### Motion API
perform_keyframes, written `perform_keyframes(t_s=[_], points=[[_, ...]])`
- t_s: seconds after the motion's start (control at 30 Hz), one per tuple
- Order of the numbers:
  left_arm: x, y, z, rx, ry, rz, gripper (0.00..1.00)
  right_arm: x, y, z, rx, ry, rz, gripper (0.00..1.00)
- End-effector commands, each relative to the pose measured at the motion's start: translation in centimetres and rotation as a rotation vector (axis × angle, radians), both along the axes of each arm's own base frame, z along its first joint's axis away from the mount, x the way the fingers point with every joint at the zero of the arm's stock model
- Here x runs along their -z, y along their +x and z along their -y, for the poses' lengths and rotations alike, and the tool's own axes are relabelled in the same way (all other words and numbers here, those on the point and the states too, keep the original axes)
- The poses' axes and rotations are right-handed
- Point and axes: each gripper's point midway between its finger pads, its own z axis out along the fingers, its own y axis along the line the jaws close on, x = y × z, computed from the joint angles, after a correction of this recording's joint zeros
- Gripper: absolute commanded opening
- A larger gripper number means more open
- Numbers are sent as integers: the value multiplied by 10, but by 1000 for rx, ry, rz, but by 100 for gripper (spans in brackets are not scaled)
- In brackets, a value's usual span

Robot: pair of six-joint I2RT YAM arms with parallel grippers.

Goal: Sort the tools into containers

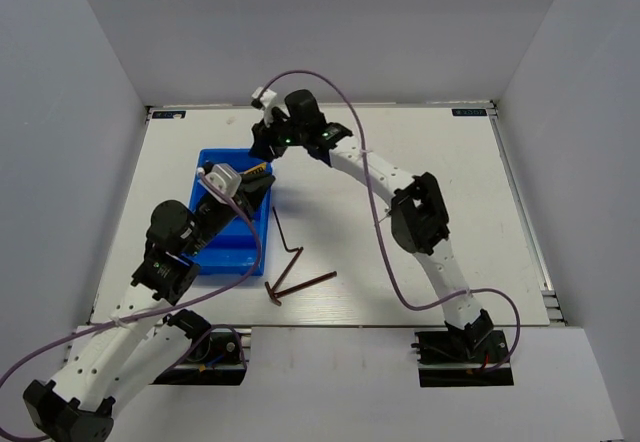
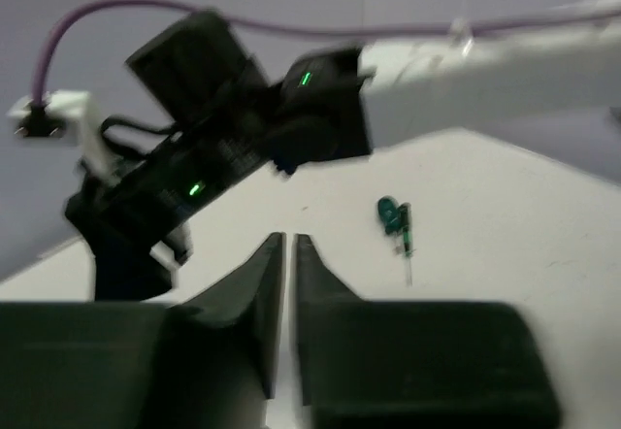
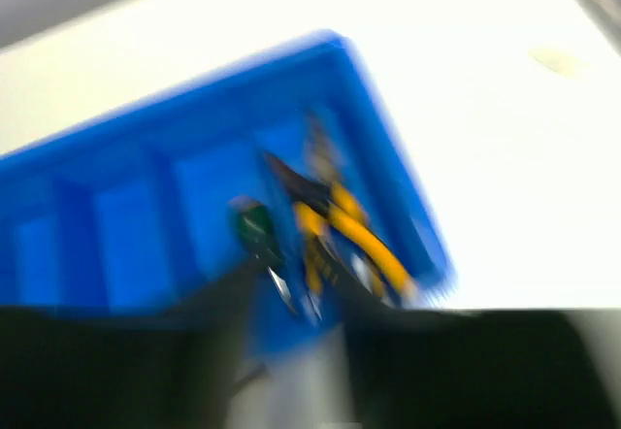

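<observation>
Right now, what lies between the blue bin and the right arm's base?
Dark hex keys on the table beside the bin, then the arm's purple cable before the base; seen in the top view.

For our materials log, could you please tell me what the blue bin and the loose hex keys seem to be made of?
Blue bin: likely moulded plastic, given its uniform saturated colour and thin dividers. Hex keys: probably dark-finished steel, being thin, rigid, sharply bent rods; sheen unclear.

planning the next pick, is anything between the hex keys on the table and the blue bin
Nothing on the table lies between the hex keys and the blue bin; the left arm and its purple cable hang over the bin.
</observation>
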Motion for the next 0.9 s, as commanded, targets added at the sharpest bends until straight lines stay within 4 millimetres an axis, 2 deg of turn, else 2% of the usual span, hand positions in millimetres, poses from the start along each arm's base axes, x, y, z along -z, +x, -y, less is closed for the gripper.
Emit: perform_keyframes(t_s=[0.0, 0.03, 0.07, 0.1, 0.13, 0.17, 0.2, 0.23, 0.27, 0.3, 0.33, 0.37, 0.4, 0.43, 0.47, 0.5, 0.53, 0.57, 0.6, 0.63, 0.67, 0.7, 0.73, 0.77, 0.8, 0.83, 0.87], points=[[8, 6, 2, -2, 13, -61, 14, -8, 54, 100, 370, -200, -8, 76], [9, 10, 3, -12, 20, -77, 4, -1, 61, 123, 384, -214, -59, 78], [7, 12, 6, 0, 29, -89, 3, 3, 47, 142, 372, -262, -129, 76], [24, 21, 12, 0, 62, -148, 3, 15, 60, 177, 452, -297, -171, 38], [30, 27, 15, 0, 68, -176, 6, 1, 50, 195, 488, -302, -176, 11], [32, 31, 22, 27, 83, -199, 15, 9, 50, 217, 565, -347, -214, 0], [39, 38, 27, 29, 87, -249, 28, 21, 55, 251, 647, -390, -255, 0], [53, 41, 33, 49, 120, -310, 32, 24, 47, 264, 683, -411, -313, 0], [65, 51, 51, 113, 154, -373, 39, 15, 36, 281, 717, -432, -346, 0], [74, 56, 58, 131, 160, -434, 50, 19, 40, 309, 811, -446, -392, 3], [90, 55, 64, 163, 193, -509, 60, 23, 26, 323, 833, -489, -441, 17], [85, 65, 70, 163, 199, -523, 74, 23, 23, 337, 871, -505, -462, 31], [110, 75, 78, 159, 237, -596, 81, 30, 7, 352, 907, -569, -512, 38], [116, 80, 82, 145, 256, -622, 84, 35, 2, 362, 922, -584, -538, 56], [110, 85, 91, 156, 264, -628, 87, 38, -6, 370, 924, -601, -552, 63], [114, 91, 95, 153, 265, -656, 92, 30, -5, 373, 928, -579, -527, 66], [117, 102, 113, 154, 286, -665, 92, 46, -14, 390, 966, -602, -568, 64], [126, 103, 121, 164, 313, -703, 92, 47, -15, 394, 986, -592, -572, 59], [133, 107, 130, 156, 327, -726, 88, 26, -8, 397, 1015, -518, -511, 49], [144, 116, 153, 172, 356, -745, 86, 26, -6, 408, 1059, -497, -519, 9], [152, 121, 162, 165, 375, -757, 83, 31, -11, 416, 1081, -493, -530, 0], [164, 123, 169, 153, 405, -783, 71, 26, -12, 420, 1098, -482, -525, 0], [154, 126, 190, 171, 397, -760, 63, 32, -17, 427, 1108, -474, -562, 0], [161, 130, 198, 166, 412, -767, 55, 37, -19, 438, 1132, -473, -586, 0], [191, 134, 207, 149, 448, -822, 43, 44, -22, 450, 1169, -472, -625, 0], [180, 145, 219, 139, 432, -784, 37, 48, -24, 456, 1189, -472, -642, 0], [189, 141, 229, 139, 440, -805, 32, 52, -25, 476, 1251, -463, -674, 5]])
